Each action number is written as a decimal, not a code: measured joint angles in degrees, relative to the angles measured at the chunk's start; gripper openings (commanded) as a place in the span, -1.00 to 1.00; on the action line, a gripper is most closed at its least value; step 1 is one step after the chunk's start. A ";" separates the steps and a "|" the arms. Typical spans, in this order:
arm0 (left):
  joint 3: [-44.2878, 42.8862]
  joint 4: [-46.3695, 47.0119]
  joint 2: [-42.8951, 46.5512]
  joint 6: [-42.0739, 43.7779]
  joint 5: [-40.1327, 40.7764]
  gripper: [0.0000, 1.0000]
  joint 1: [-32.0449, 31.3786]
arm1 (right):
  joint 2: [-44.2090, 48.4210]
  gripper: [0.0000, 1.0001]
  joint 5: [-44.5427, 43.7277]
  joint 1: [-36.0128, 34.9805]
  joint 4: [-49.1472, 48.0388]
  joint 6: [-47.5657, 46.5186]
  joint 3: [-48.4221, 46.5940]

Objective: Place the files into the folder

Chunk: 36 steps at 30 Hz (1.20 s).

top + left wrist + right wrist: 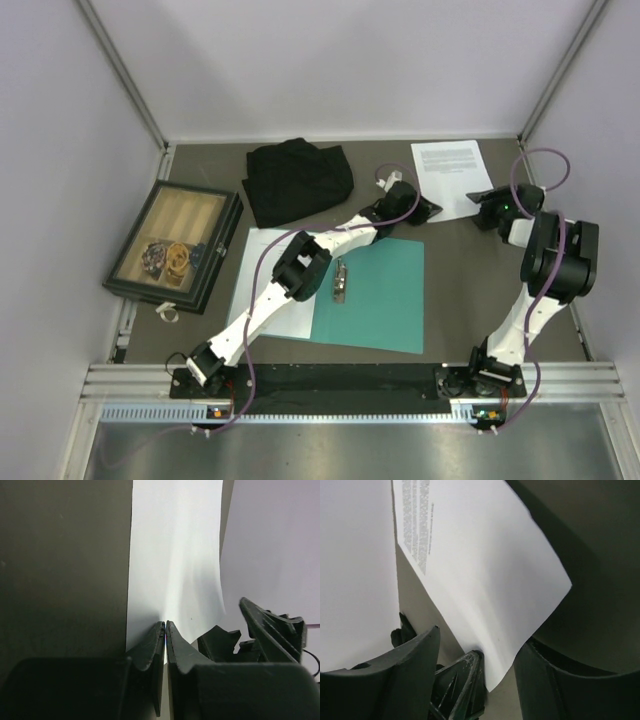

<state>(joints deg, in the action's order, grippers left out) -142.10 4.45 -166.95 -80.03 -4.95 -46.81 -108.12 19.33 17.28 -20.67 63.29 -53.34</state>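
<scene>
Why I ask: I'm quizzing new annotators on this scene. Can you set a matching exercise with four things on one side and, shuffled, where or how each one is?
Things:
1. black cloth
2. wooden tray
3. teal folder
4. left gripper

Places or states:
A. shut on the edge of the printed paper sheet
B. at the left side of the table, small items inside
C. lying flat in the middle, metal clip showing
D. bunched up at the far side

Pairs: 1-D, 2-B, 3-C, 4-A.
</scene>
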 measured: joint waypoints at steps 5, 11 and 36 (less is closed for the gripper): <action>0.09 -0.24 0.24 1.16 0.00 -0.73 0.00 | -2.86 -0.80 -1.05 -0.02 -1.18 -0.26 -0.04; -0.02 -2.67 1.51 5.18 -0.07 -0.35 0.00 | -4.04 -1.00 -1.05 -0.02 -1.40 -1.29 -0.09; 68.98 -21.64 81.50 38.71 -3.15 0.29 -0.83 | 43.85 -1.00 -13.38 -22.91 44.68 6.69 2.25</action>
<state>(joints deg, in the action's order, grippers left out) -73.12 -17.19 -85.45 -41.32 -8.10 -47.64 -64.27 5.96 -5.63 24.01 69.97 -51.09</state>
